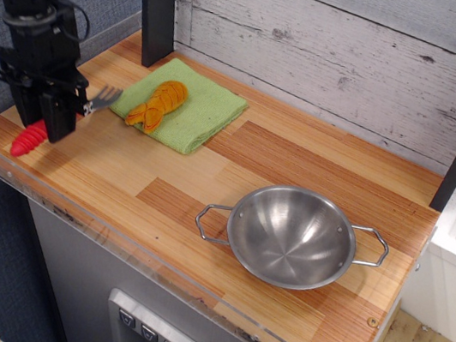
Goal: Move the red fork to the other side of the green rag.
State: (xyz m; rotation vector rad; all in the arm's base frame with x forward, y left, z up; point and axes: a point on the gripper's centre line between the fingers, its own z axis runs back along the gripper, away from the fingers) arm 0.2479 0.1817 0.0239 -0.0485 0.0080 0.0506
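Steel bowl (291,236) near front, untouched | gripper (45,118) pinching red fork (30,138) at surface (299,161) left edge, beside green rag (194,112) | lower flat, then release, avoiding acrylic rim.

Camera inventory, my end: one view only, so no overlap between views for me to log.

Position: raised, in front of the wooden counter (237,168), off toward its right front corner. Facing: down and back toward the plank wall (341,59).

Range: medium; whole countertop visible, front acrylic guard (115,227) included.

Coverage: steel bowl (291,236) sits nearest my lens; green rag (206,116) farther back left; gripper (46,112) at the far left edge, arm cropped by the frame top.
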